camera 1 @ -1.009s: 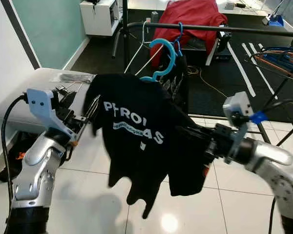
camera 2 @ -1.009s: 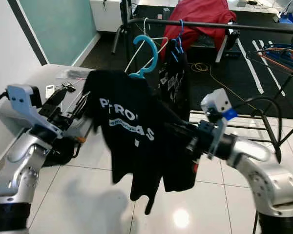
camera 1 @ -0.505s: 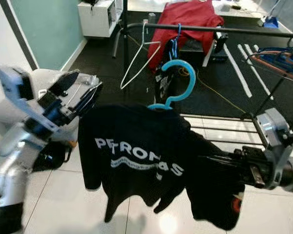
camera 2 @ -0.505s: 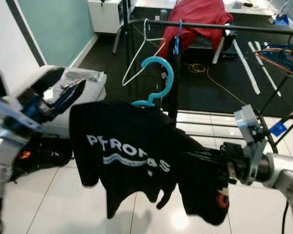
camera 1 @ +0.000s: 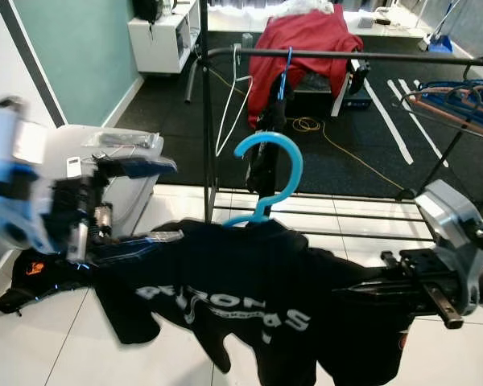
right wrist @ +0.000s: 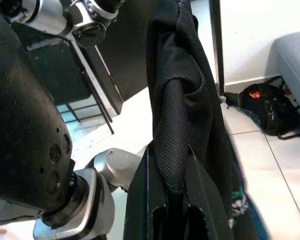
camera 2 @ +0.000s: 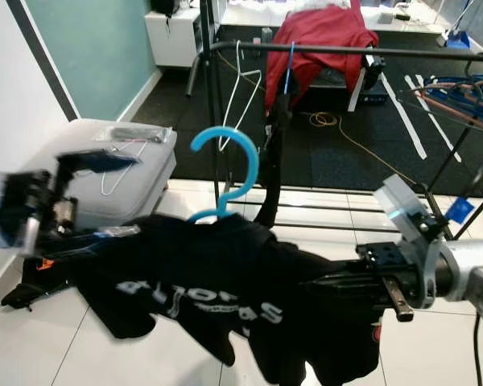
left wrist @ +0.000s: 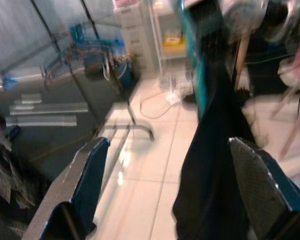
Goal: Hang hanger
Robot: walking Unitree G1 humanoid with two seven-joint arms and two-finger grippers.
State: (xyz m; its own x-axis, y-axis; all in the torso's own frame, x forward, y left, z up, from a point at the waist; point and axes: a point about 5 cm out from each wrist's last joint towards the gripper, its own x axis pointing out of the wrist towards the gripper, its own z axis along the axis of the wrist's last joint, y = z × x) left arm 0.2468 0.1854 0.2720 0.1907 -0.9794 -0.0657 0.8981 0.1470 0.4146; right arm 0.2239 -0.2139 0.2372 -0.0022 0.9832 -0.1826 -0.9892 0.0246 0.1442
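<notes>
A light-blue hanger (camera 1: 270,173) carries a black T-shirt (camera 1: 249,297) with white lettering, held low and tilted over the white floor tiles. My right gripper (camera 1: 370,287) is shut on the shirt-covered right shoulder of the hanger (right wrist: 172,125). My left gripper (camera 1: 173,201), blurred with motion, stands open at the shirt's left end, with its fingers (left wrist: 90,175) wide apart and the shirt (left wrist: 215,150) hanging beyond them. The black clothes rail (camera 1: 346,55) runs across behind the hanger's hook.
On the rail hang a white wire hanger (camera 1: 233,88) and a blue hanger with a dark garment (camera 1: 267,121). A red cloth (camera 1: 306,32) lies behind. A grey padded seat (camera 1: 129,157) and a black bag (camera 1: 40,269) are on the left, a drying rack (camera 1: 459,88) on the right.
The view has shifted and the rail looks nearer. The shirt and hanger now sit lower and flatter. My left gripper is still open and is blurred; the right keeps its hold.
</notes>
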